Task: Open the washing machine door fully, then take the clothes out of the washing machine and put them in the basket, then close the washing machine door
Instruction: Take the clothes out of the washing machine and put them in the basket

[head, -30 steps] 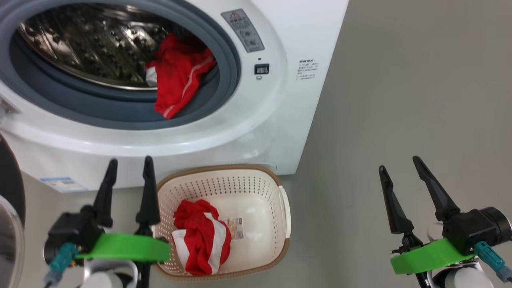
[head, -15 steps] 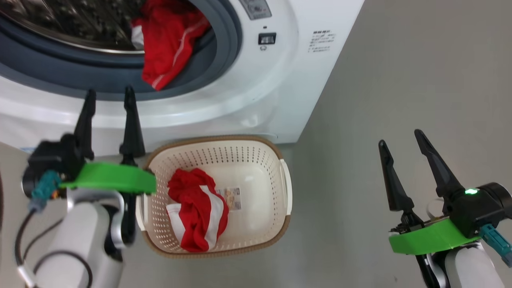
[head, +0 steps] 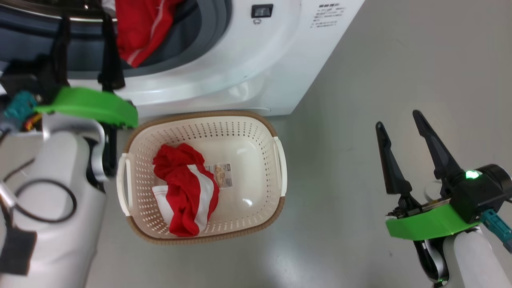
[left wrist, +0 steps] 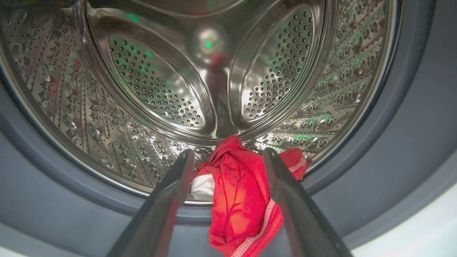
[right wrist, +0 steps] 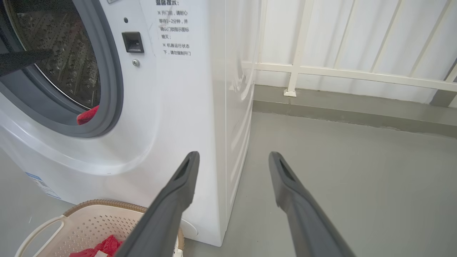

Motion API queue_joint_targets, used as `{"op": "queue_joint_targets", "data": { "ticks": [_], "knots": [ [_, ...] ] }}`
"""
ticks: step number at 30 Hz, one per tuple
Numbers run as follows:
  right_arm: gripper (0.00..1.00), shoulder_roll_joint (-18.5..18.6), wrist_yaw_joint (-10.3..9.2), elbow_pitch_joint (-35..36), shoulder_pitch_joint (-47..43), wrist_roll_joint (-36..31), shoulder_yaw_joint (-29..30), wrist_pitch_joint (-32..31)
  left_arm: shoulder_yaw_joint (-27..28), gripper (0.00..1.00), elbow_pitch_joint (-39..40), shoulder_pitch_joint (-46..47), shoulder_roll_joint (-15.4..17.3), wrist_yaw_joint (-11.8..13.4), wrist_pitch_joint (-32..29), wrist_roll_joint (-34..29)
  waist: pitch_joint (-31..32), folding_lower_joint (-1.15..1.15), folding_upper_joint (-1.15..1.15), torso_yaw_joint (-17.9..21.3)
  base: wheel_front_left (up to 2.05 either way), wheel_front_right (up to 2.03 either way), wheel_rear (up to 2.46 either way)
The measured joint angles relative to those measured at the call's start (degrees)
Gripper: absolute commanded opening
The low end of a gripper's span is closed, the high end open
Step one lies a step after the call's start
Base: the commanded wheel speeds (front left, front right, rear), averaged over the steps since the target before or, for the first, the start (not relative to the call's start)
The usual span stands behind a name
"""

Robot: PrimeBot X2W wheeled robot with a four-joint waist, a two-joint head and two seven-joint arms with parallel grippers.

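A: Where's the left gripper (left wrist: 228, 152)?
B: Jaws apart at the washer (head: 240, 60) mouth — 1 red garment (left wrist: 237, 200) between them, perhaps not touching.
A: Right gripper (head: 397, 119)?
B: Apart too, above the floor (head: 360, 60); the basket (head: 240, 132) holds another garment (head: 184, 184).

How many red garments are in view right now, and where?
2. One red garment lies in the basket. The second garment drapes over the washing machine drum lip, before the open left gripper. Folds may hide more.

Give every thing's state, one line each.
washing machine, open, drum exposed.
red garment in the drum, draped over the rubber ring, ungripped.
basket, on the floor, holding one garment.
garment in the basket, crumpled.
left end effector, open, pointing into the drum.
right end effector, open, empty.
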State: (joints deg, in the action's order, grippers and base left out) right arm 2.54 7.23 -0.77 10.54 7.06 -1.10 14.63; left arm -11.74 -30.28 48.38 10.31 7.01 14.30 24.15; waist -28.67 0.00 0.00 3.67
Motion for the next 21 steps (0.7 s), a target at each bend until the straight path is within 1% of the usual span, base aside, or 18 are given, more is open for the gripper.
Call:
{"op": "queue_joint_targets", "data": {
  "ticks": [5,7,11,13,16,18,21],
  "knots": [
    [1.0,0.05,0.0,0.03,1.69,0.38,-0.45,0.0,0.47,1.0,-4.74,5.73,0.07,-0.62,0.02,0.0,-2.05,0.0,0.0,0.64,0.0,0.0,0.0],
    [1.0,0.09,0.0,0.05,1.96,0.42,-0.67,0.0,1.32,1.0,-6.37,7.67,-0.1,-1.8,0.18,0.45,-2.8,0.0,0.0,0.93,0.0,0.0,0.0],
    [1.0,0.11,0.0,0.13,3.0,0.43,-0.82,0.0,3.49,1.0,-10.38,11.61,-0.88,-4.74,-1.08,4.77,-4.26,0.0,0.0,1.44,0.0,0.0,0.0],
    [1.0,0.13,0.0,0.18,3.19,0.43,-0.8,0.0,4.46,1.0,-12.32,13.55,-1.33,-6.94,-3.0,7.16,-4.9,0.0,0.0,1.61,0.0,0.0,0.0],
    [1.0,0.13,0.0,0.13,3.19,0.43,-0.94,0.0,4.66,1.0,-15.45,15.82,-2.16,-9.61,-7.86,10.11,-5.4,0.0,0.0,1.81,0.0,0.0,0.0],
    [1.0,0.14,0.0,0.12,3.19,0.43,-1.08,0.01,4.44,1.0,-17.34,16.96,-2.41,-10.65,-11.21,10.96,-5.47,0.0,0.0,1.89,0.0,0.0,0.0],
    [1.0,0.14,0.0,0.12,3.19,0.44,-1.36,0.0,3.65,1.0,-19.58,18.52,-2.32,-11.11,-14.89,11.65,-5.43,0.0,0.0,1.95,0.0,0.0,0.0]
  ]
}}
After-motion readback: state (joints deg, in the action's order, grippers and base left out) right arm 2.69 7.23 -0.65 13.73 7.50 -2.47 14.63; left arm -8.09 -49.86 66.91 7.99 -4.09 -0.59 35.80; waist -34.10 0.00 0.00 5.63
